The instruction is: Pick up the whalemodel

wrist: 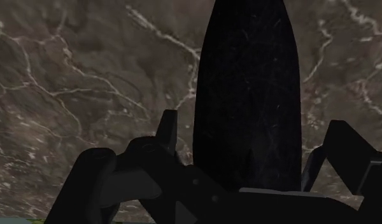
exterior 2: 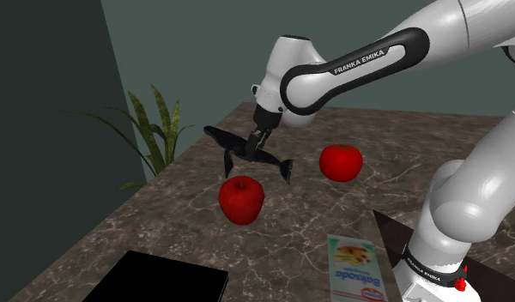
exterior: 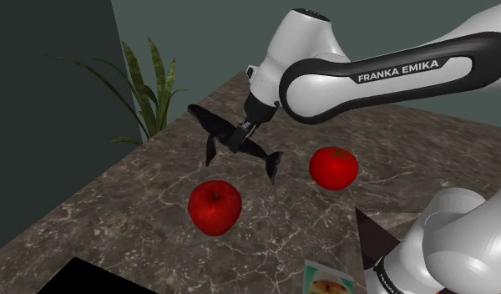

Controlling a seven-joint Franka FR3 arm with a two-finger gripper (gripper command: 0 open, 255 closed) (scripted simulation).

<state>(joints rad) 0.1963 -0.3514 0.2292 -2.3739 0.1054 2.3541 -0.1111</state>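
Note:
The whale model point(exterior: 205, 121) is all black, with a long body, side fins and a tail fluke. My gripper point(exterior: 241, 134) is open around its middle. It rests on the dark marble tabletop point(exterior: 115, 209). In the second exterior view the whale point(exterior 2: 220, 135) stands under the gripper point(exterior 2: 255, 146), near a red apple and a red tomato. In the wrist view the whale's black body point(wrist: 247, 83) stretches away from the hand, with the marble behind it.
A red apple point(exterior: 215, 207) lies just in front of the whale. A red tomato point(exterior: 333, 167) sits toward the shoulder view's right. A green plant point(exterior: 153, 92) stands past the table's far edge. A flat black slab point(exterior 2: 157, 279) and a printed packet point(exterior 2: 357, 268) lie near the front.

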